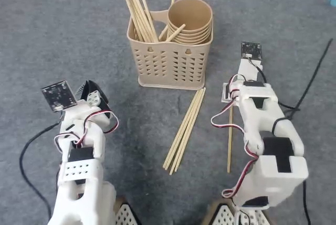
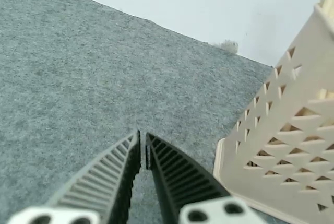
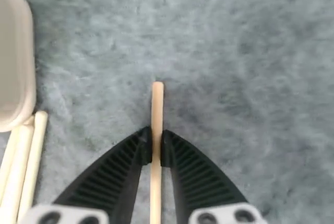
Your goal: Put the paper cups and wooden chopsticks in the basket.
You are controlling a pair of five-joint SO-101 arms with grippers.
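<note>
High view has the two white arms rising from the near edge of the grey-carpeted table (image 1: 47, 36), one toward each near corner. The right gripper (image 3: 155, 139) points down at the carpet, and its black ribbed fingers (image 3: 122, 166) are clamped on a single wooden chopstick (image 3: 156, 98), whose blunt tip sticks out a little past the fingertips. From above, that chopstick (image 1: 229, 146) runs near to far just beside the inner side of the right arm. Between the arms a loose bundle of chopsticks (image 1: 185, 130) lies slanted on the carpet. Its far ends (image 3: 21, 166) sit just beside the rounded base corner of the basket (image 3: 15, 67); whether they touch it is hard to tell. The left gripper (image 1: 92, 93) is raised toward the left edge, nearer than the basket. In its own wrist view the left gripper (image 2: 143, 141) has its fingers drawn together with a bare sliver between them, holding nothing, and the perforated wall of the basket (image 2: 282, 140) stands close by. Toward the middle of the far edge the beige basket (image 1: 170, 65) stands upright. A nested stack of paper cups (image 1: 190, 18) fills its right part, and upright chopsticks (image 1: 139, 10) lean in its left part. A black cable (image 1: 310, 83) trails along the right edge.
</note>
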